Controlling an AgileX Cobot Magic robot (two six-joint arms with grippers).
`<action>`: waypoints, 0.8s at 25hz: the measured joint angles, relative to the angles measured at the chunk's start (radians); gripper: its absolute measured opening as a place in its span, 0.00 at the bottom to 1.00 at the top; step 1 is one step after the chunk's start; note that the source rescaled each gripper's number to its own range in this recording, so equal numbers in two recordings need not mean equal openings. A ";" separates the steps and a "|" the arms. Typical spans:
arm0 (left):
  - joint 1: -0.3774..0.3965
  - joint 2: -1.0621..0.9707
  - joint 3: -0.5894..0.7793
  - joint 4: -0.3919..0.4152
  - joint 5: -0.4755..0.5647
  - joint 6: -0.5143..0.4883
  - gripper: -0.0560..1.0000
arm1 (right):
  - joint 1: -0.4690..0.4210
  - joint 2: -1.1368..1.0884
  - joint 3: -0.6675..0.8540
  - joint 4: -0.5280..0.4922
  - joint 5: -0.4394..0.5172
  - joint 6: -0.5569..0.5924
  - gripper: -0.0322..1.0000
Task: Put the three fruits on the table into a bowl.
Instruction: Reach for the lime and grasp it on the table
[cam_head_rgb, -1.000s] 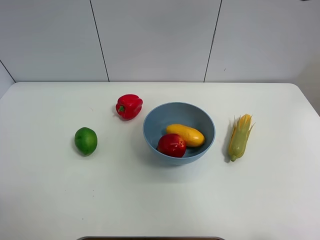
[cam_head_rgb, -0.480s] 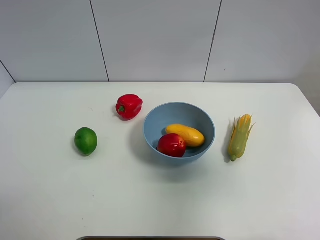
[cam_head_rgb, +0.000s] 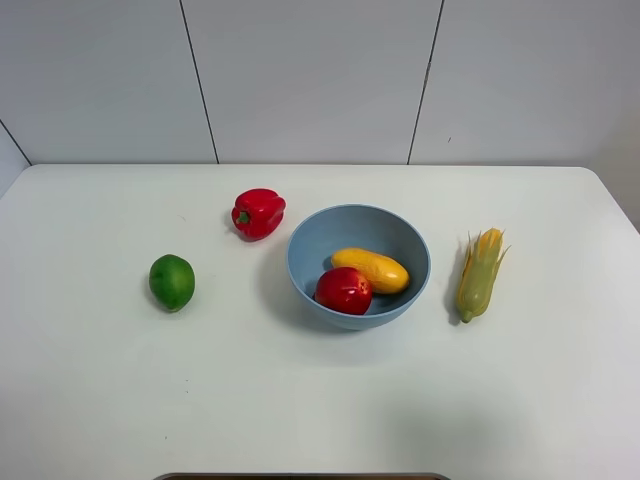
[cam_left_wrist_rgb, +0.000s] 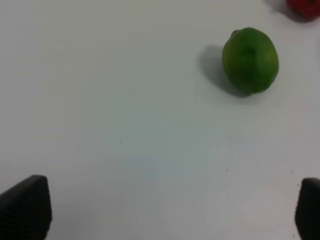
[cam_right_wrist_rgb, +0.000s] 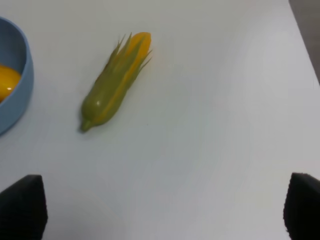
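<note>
The lime lay on the table left of the bowl, beyond the left gripper, untouched. That gripper and the right gripper gaped wide, empty.

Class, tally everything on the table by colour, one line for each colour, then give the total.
Red: 2, apple and bell pepper
Green: 1, lime
Yellow-orange: 1, mango
Yellow-green: 1, corn ear
Light blue: 1, bowl
Total: 6
</note>
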 joint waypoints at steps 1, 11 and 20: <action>0.000 0.000 0.000 0.000 0.000 0.000 1.00 | 0.000 -0.015 0.015 -0.009 0.000 -0.012 0.86; 0.000 0.000 0.000 0.000 0.000 0.000 1.00 | -0.002 -0.115 0.117 -0.035 -0.126 -0.044 0.86; 0.000 0.000 0.000 0.000 0.000 0.000 1.00 | -0.002 -0.150 0.117 -0.035 -0.129 -0.044 0.86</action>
